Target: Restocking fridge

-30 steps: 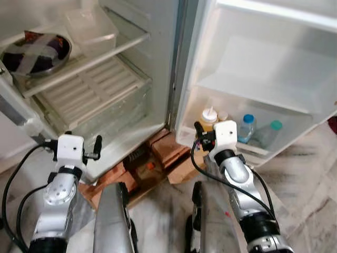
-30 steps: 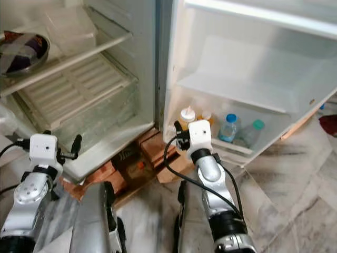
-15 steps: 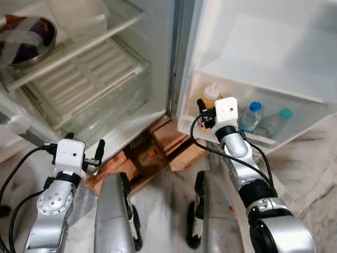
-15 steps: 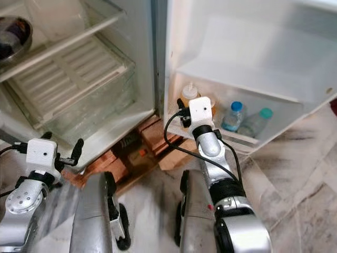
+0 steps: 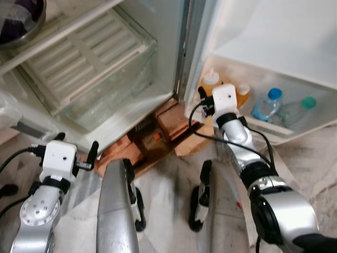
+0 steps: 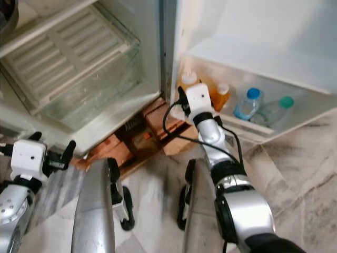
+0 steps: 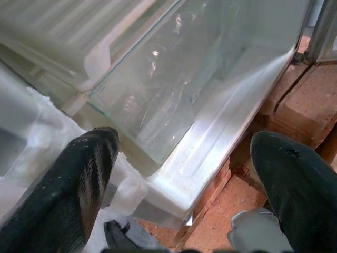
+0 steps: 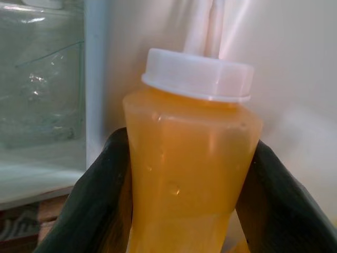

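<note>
We hold the orange squeeze bottle (image 8: 192,174) upright in the right gripper (image 8: 184,205), fingers clamped on its sides, over the door shelf (image 5: 295,129); seat it fully before releasing; left gripper (image 7: 184,174) gapes empty.

Squeeze bottle (image 8: 192,174): orange, white cap. Water bottles: blue cap (image 5: 274,95), green cap (image 5: 308,102). Fingers (image 8: 100,195): black; bricks (image 7: 305,100): reddish-brown.

I see the fridge door shelf (image 5: 295,129) carrying an orange squeeze bottle (image 8: 189,174) between my right gripper's (image 8: 184,211) fingers, with two water bottles (image 5: 279,108) well beyond.
</note>
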Motion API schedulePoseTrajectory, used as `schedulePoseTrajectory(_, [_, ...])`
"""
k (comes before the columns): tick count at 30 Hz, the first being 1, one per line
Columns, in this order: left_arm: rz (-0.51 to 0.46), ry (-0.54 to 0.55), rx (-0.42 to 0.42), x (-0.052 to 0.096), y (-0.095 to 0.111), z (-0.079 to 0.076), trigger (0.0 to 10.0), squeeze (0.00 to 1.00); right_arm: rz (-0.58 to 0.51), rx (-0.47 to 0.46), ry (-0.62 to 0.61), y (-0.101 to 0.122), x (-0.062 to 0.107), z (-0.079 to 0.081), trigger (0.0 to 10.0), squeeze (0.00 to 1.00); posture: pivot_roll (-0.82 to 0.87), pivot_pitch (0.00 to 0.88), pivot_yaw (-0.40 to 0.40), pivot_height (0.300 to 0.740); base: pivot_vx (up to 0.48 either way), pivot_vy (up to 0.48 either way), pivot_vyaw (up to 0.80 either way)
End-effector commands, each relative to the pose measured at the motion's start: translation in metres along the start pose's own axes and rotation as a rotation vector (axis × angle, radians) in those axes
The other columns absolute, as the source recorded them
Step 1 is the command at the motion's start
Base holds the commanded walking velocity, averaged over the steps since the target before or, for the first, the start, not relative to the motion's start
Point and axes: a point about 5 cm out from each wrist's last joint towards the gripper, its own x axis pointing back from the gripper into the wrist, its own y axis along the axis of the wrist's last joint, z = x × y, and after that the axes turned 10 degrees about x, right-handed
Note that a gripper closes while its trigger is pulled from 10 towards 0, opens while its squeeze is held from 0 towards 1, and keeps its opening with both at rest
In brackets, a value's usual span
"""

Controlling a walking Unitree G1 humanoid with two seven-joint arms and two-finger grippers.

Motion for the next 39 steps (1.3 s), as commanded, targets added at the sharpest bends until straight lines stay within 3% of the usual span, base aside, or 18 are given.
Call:
schedulePoseTrajectory(1, [0.038, 0.002, -0.002, 0.008, -0.005, 0.001, 10.0, 0.0, -0.081, 0.047, -0.061, 0.013, -0.006, -0.015, 10.0, 0.0, 0.2, 0.437, -0.009, 0.558, 0.0, 0.0, 0.0])
schedulePoseTrajectory(8, [0.06, 0.0, 0.002, 0.016, -0.005, -0.002, 10.0, 0.0, -0.235, 0.106, -0.097, 0.044, -0.021, -0.027, 10.0, 0.0, 0.21, 0.445, -0.009, 0.558, 0.0, 0.0, 0.0])
schedulePoseTrajectory(12, [0.066, 0.0, 0.001, 0.017, -0.006, -0.002, 10.0, 0.0, -0.251, 0.113, -0.119, 0.05, -0.024, -0.028, 10.0, 0.0, 0.21, 0.446, -0.007, 0.558, 0.0, 0.0, 0.0])
schedulePoseTrajectory(17, [0.071, -0.001, -0.002, 0.018, -0.004, -0.002, 10.0, 0.0, -0.221, 0.156, -0.101, 0.041, -0.022, -0.024, 10.0, 0.0, 0.22, 0.456, -0.005, 0.558, 0.0, 0.0, 0.0])
schedulePoseTrajectory(22, [0.08, -0.003, -0.007, 0.022, -0.004, -0.002, 10.0, 0.0, -0.11, 0.214, -0.065, 0.014, -0.009, -0.015, 10.0, 0.0, 0.23, 0.465, -0.006, 0.558, 0.0, 0.0, 0.0])
schedulePoseTrajectory(27, [0.083, 0.0, -0.011, 0.023, -0.004, -0.001, 10.0, 0.0, -0.078, 0.262, -0.016, 0.003, -0.001, -0.004, 10.0, 0.0, 0.24, 0.475, -0.006, 0.558, 0.0, 0.0, 0.0])
schedulePoseTrajectory(33, [0.088, 0.002, -0.019, 0.025, -0.004, 0.0, 10.0, 0.0, -0.068, 0.273, 0.006, 0.0, 0.003, 0.006, 10.0, 0.0, 0.24, 0.482, -0.002, 0.558, 0.0, 0.0, 0.0])
schedulePoseTrajectory(39, [0.077, 0.017, -0.046, 0.026, -0.001, 0.001, 10.0, 0.0, -0.135, 0.304, -0.019, 0.011, -0.002, 0.008, 10.0, 0.0, 0.26, 0.489, -0.002, 0.558, 0.0, 0.0, 0.0])
